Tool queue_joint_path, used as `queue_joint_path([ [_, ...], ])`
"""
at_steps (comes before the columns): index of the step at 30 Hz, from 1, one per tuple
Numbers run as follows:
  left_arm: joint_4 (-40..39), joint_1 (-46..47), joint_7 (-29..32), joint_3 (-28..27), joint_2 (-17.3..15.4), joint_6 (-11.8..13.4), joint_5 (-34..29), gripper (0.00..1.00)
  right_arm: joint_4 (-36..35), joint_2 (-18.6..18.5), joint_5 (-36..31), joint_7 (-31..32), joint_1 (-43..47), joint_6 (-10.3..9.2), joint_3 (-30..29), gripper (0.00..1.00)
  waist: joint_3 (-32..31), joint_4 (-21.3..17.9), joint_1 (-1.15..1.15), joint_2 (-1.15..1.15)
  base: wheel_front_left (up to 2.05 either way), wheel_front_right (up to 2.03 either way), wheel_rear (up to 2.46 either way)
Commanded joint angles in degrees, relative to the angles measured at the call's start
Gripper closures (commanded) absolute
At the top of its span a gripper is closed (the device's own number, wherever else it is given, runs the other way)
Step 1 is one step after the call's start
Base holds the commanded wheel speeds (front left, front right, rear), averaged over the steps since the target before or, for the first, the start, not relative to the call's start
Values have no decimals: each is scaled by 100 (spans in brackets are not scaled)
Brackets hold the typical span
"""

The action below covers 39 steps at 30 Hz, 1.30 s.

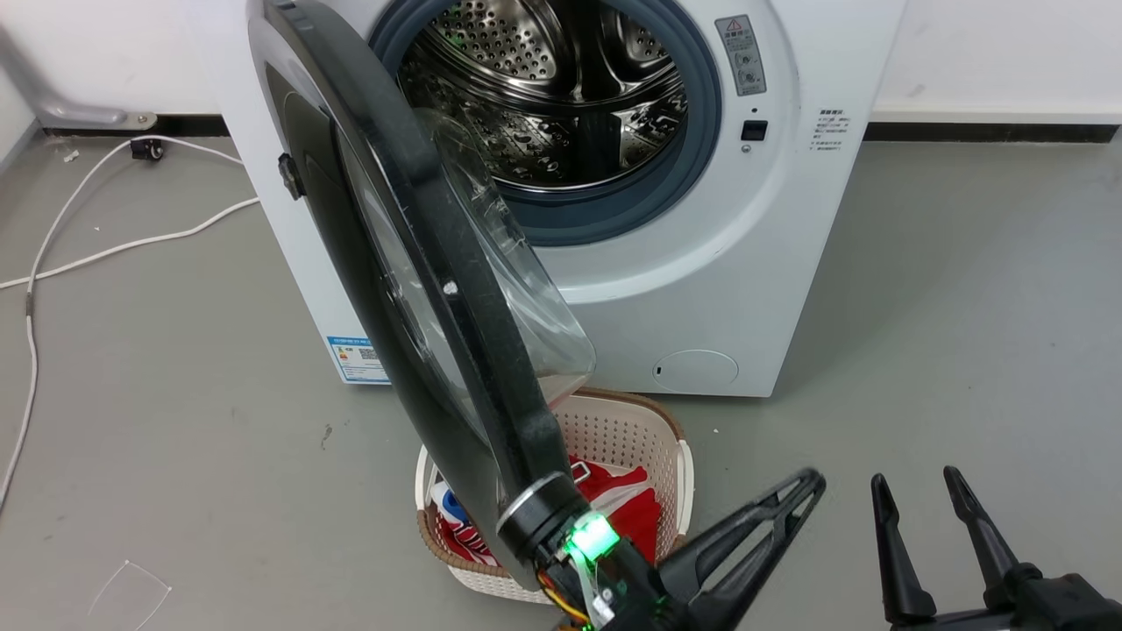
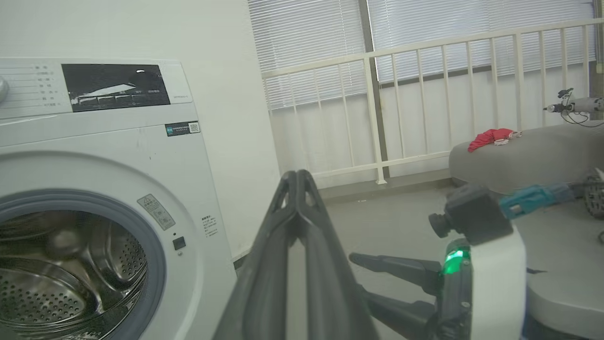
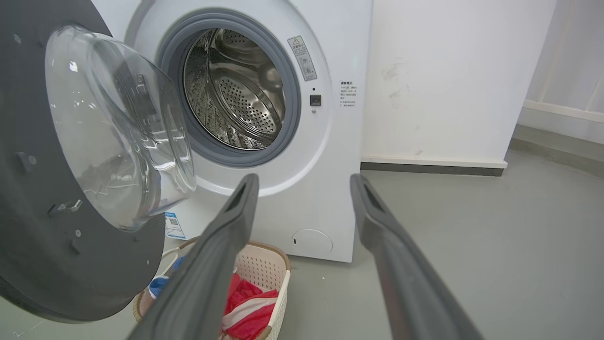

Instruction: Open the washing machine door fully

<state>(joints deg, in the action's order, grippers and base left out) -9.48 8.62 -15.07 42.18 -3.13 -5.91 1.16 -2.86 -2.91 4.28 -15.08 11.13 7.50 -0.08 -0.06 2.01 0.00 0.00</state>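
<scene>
**Door partway open, both grippers off it**

The washing machine door (image 1: 456,289) stood out from the white washing machine (image 1: 701,289) at a wide angle, hinged on the machine's left side. From the head view it was seen almost edge-on, its glossy black rim running from the upper left down to the bottom centre. The clear glass bowl (image 3: 118,127) faced the opening. The perforated steel drum (image 1: 561,96) and the grey rubber ring (image 1: 692,149) were fully exposed.

The door's lower edge hung over a white laundry basket (image 1: 614,429) on the floor just in front of the machine. A red garment (image 1: 614,491) lay inside the basket.

The left gripper (image 1: 811,484) sat at the bottom centre, to the right of the door's lower edge. Its fingers were pressed together on nothing and pointed away from the door. The right gripper (image 1: 916,480) rested at the lower right with its fingers spread and empty, well apart from the door. It pointed toward the machine's front.

A white cable (image 1: 88,254) trailed over the grey floor to the machine's left.
</scene>
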Motion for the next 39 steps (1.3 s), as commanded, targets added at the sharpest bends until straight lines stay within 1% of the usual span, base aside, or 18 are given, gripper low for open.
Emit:
queue_joint_path([
  [1, 81, -84, -16, 31, -48, -4, 1, 100, 1, 7, -37, -11, -68, -2, 6, 0, 13, 14, 0, 0, 0, 0, 0],
  [6, 326, -238, -16, 42, -115, 15, 55, 100, 13, 7, -42, -11, -93, -2, 19, 0, 50, 43, 0, 0, 0, 0, 0],
  [12, 673, -487, -16, -123, -219, 101, 130, 100, 33, 7, -49, -11, -127, -2, 31, 0, 112, 52, 0, 0, 0, 0, 0],
  [22, 1063, -336, -16, -883, -250, 324, 287, 100, 85, 7, -72, -11, -297, -2, 46, 0, 298, 30, 0, 0, 0, 0, 0],
  [29, 1285, -331, -14, -1383, -271, 342, 359, 100, 144, 7, -68, -11, -321, -2, 76, 0, 371, 26, 0, 0, 0, 0, 0],
  [34, 1322, -398, 3, -1662, -295, 387, 340, 100, 182, 8, -40, -11, -288, -2, 64, 0, 385, 174, 0, 0, 0, 0, 0],
  [39, 1261, -507, 4, -1768, -274, 387, 292, 100, 236, 8, 1, -11, -229, -2, 117, 0, 352, 451, 0, 0, 0, 0, 0],
])
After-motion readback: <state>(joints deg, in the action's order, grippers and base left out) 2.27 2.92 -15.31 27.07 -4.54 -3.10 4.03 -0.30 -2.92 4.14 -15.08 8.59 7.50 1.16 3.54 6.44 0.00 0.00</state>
